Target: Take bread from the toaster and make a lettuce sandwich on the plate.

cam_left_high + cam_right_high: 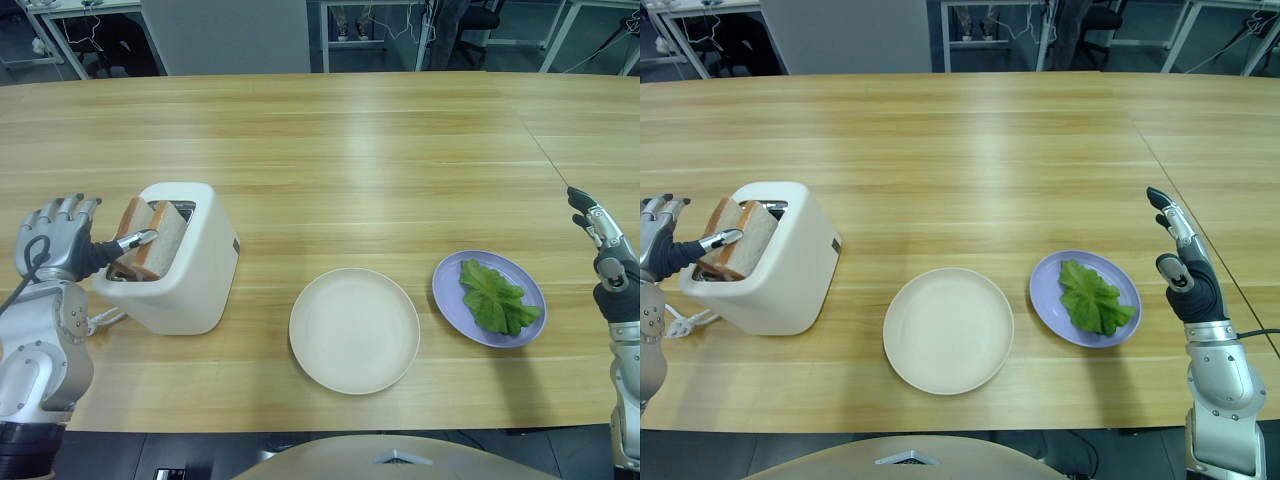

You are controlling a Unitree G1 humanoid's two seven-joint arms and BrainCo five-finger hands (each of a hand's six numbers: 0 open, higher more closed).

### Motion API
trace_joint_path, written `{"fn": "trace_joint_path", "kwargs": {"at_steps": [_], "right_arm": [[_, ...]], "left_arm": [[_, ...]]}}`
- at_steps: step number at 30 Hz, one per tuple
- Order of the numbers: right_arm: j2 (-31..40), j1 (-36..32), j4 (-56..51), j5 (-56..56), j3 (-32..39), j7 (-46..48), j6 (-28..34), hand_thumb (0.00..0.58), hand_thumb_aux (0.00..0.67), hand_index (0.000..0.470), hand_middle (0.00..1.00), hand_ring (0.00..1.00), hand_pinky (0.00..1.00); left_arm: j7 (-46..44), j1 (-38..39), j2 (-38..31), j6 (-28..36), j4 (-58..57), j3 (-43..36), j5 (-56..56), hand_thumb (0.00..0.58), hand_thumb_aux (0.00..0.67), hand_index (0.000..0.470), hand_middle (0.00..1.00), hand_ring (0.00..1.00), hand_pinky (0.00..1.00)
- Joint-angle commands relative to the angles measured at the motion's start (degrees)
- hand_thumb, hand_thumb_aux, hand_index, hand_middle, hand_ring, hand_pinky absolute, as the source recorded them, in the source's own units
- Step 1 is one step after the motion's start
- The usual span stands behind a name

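Left eye view: left hand (55, 240) spread, thumb touching bread (162, 235) in toaster (195, 285); right hand (1185, 272) fingers apart, empty; toaster's side label (237, 246) unreadable.

A pale wooden tabletop (380, 150) is spanning the view. Behind it, white-framed desks (85, 10) and a grey cabinet (225, 35) are standing.

Straight fingers (1166, 208): left hand (52, 243), right hand (1186, 278)
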State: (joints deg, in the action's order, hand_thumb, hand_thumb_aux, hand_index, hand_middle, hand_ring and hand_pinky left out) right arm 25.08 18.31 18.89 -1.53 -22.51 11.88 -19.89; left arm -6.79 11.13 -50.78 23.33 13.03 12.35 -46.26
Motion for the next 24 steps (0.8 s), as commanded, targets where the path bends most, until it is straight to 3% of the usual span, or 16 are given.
{"fn": "trace_joint_path", "kwargs": {"at_steps": [1, 8, 24], "right_arm": [[0.32, 0.3, -1.02, -1.1, 0.47, 0.65, -0.38, 0.0, 0.0, 0.0, 0.0, 0.0, 0.0], [0.37, -0.13, -1.25, -1.51, 1.21, 0.9, -0.4, 0.0, 0.0, 0.0, 0.0, 0.0, 0.0], [0.91, -0.01, -1.93, -2.33, 0.92, 1.42, -0.94, 0.0, 0.0, 0.0, 0.0, 0.0, 0.0]], "left_arm": [[1.95, -0.42, 0.96, -1.07, -0.89, 2.81, 0.76, 0.0, 0.0, 0.0, 0.0, 0.0, 0.0], [3.25, -0.47, 1.25, -2.07, -4.04, 3.43, 0.45, 0.0, 0.0, 0.0, 0.0, 0.0, 0.0], [0.15, -1.15, 1.59, -4.22, -6.58, -4.46, -2.51, 0.0, 0.0, 0.0, 0.0, 0.0, 0.0]]}}
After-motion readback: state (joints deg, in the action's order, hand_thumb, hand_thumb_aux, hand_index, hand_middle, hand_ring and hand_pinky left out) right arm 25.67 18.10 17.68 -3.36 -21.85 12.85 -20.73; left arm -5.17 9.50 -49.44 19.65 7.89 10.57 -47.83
